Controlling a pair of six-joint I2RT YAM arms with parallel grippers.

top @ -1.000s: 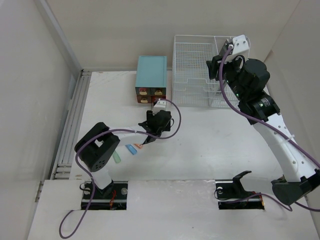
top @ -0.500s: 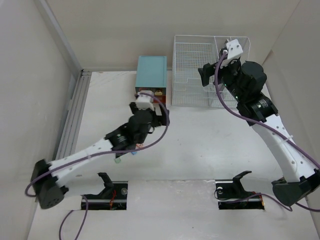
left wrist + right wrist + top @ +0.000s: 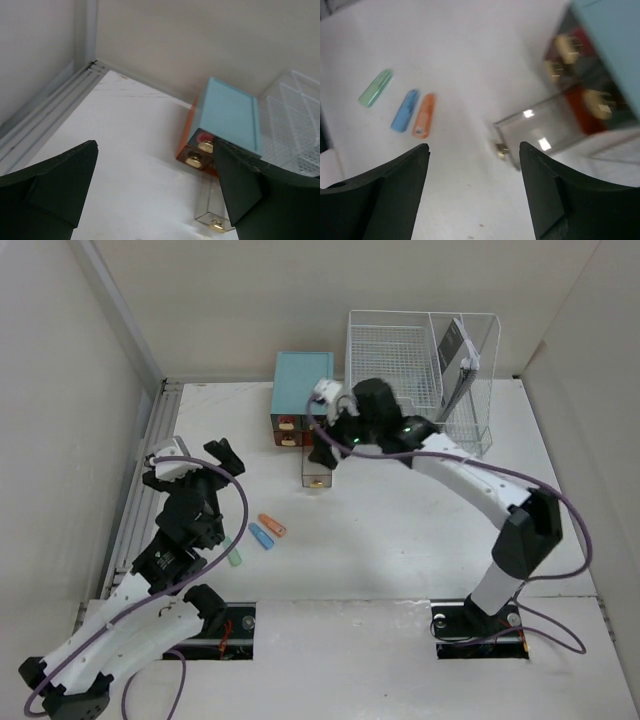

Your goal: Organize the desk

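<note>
Left hand [image 3: 155, 150]: fingers spread wide, nothing between them, hanging over the desk's left edge beside the rails [image 3: 155, 430]
Right hand [image 3: 472, 147]: fingers apart and empty, swinging fast, well above the clear drawer [image 3: 318, 472]
Just changed: a second ago the left hand worked at the front of the teal drawer box [image 3: 303, 382] while the right hand was up at the wire-mesh rack [image 3: 390, 350]; now the left has pulled back and the right is swinging down toward the box
Desk [image 3: 400, 530]: white top filling the scene, with the box at the middle of its far edge and the rack just beside it toward the far right corner
Clear drawer: drawn out toward the near edge, apparently empty
Loose pieces: orange piece [image 3: 272, 525], blue piece [image 3: 261, 536] and green piece [image 3: 233, 556] lie in a row on the bare top toward the near left corner, well apart from the drawer
Rack: a dark flat item [image 3: 455, 350] stands upright in its narrow right compartment
Meaning for the task: the drawer looks ready to receive, yet the three small pieces are not yet stowed, so tidying seems only partway done
</note>
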